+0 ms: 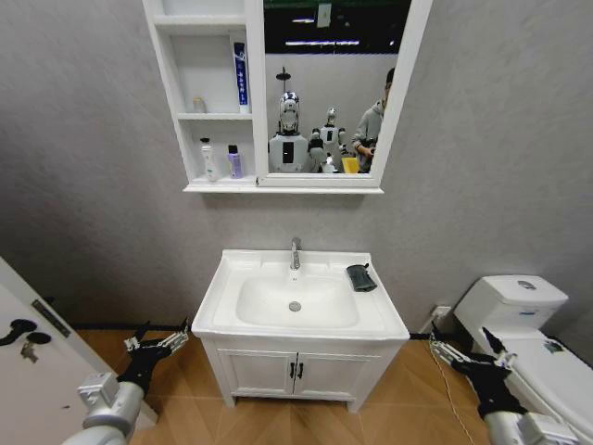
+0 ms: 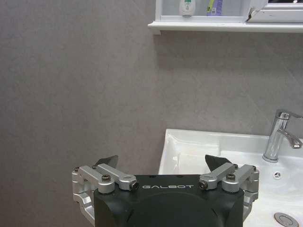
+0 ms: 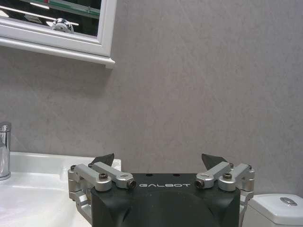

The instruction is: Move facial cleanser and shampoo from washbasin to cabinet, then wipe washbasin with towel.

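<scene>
The white washbasin (image 1: 375,315) stands in the middle, with a dark folded towel (image 1: 361,277) lying on its right rim beside the bowl. On the lowest open shelf of the wall cabinet (image 1: 167,93) stand a white bottle (image 1: 208,159) (image 2: 187,7) and a small purple bottle (image 1: 234,162) (image 2: 214,6), apparently the facial cleanser and shampoo. My left gripper (image 1: 162,336) (image 2: 161,161) hangs open and empty, low at the basin's left side. My right gripper (image 1: 459,348) (image 3: 159,159) is open and empty too, low at the basin's right side.
A chrome tap (image 1: 296,252) rises at the basin's back rim. The two-door vanity cupboard (image 1: 296,371) sits underneath. A toilet (image 1: 519,315) stands close on the right, a door (image 1: 28,362) on the left. A blue tube (image 1: 240,76) stands on a higher shelf.
</scene>
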